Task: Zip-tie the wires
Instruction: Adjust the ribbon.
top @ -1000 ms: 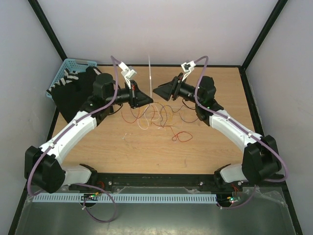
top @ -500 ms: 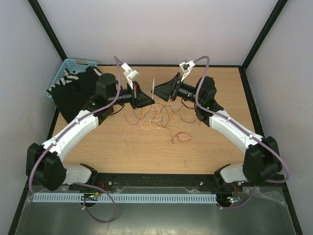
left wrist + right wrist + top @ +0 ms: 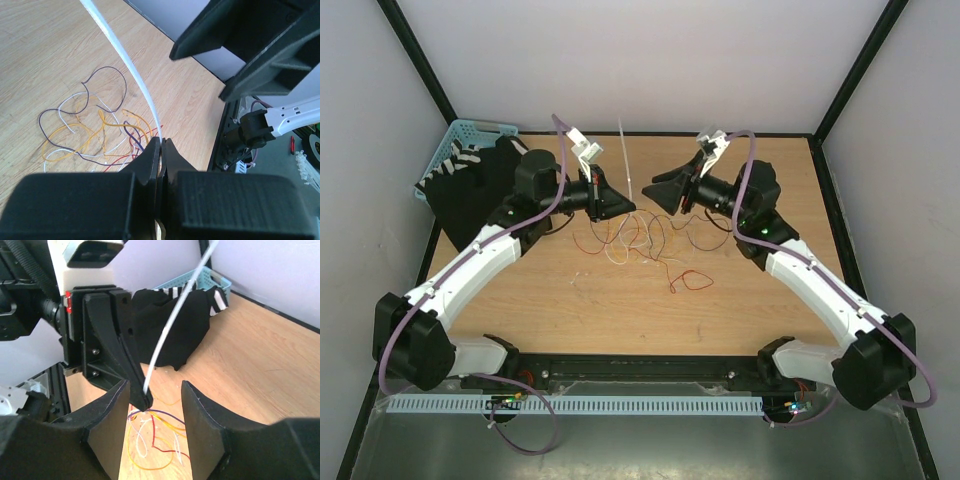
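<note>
Wooden tabletop (image 3: 720, 300) inside a white-walled enclosure; blue basket (image 3: 460, 135) and black cloth (image 3: 470, 195) at the far left corner.

Item 1, wires (image 3: 640, 238): loose tangle of red, orange, white and dark strands. It lay flat on the tabletop, beneath and just nearer than the two gripper tips. Unbundled; nothing encircled it.

Item 2, zip tie (image 3: 625, 160): white strip, lower end pinched in the left gripper. The rest stood nearly upright above the tangle, free end in the air.

Item 3, left gripper (image 3: 627, 206): fingers pressed together on the tie's lower end. Its wrist view showed the strip rising from between the tips. The clamp had held throughout the past second.

Item 4, right gripper (image 3: 656, 192): fingers parted, holding nothing. Its wrist view showed the tie through the gap, farther out, touching neither finger.

Change noted: half a second before, the right gripper had been in close against the tie, which leaned over and looked foreshortened. At this moment the right arm had drawn back toward its own side, and the tie had sprung up straight again.

Assessment: the free end was apparently not captured. The tie remained unlooped and the wires ungathered, so the task stood at an early stage. The right gripper likely needed another approach to the free end.
</note>
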`<state>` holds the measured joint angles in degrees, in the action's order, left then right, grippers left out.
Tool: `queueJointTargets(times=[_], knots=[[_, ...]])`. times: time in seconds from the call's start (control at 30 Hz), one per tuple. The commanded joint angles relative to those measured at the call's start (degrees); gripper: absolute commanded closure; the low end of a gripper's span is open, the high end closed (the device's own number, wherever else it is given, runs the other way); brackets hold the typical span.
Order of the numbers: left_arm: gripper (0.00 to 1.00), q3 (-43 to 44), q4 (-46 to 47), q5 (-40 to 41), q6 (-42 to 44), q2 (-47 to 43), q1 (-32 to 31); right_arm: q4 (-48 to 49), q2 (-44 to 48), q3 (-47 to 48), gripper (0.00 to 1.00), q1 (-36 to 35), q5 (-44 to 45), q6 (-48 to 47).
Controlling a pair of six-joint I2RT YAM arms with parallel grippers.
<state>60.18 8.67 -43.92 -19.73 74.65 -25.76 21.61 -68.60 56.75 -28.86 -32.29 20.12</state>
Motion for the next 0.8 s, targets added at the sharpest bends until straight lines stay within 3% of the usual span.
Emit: queueJointTargets(times=[0.0,0.4,0.77], knots=[[1.00,2.22,2.82,-1.24,-0.34,-1.28,-0.25,2.66,-1.27,-0.26,0.45,-1.72,-4.96,-0.09],[1.00,2.60,3.46,-2.27,-0.61,-0.47,-0.74,7.90,-6.97,2.08,0.48,-3.96,-6.90,2.04],[1.00,2.43,3.73,-2.39,-0.84,-0.28,-0.81,8.74,-5.80,2.79,0.50,-3.78,-4.71,1.27]])
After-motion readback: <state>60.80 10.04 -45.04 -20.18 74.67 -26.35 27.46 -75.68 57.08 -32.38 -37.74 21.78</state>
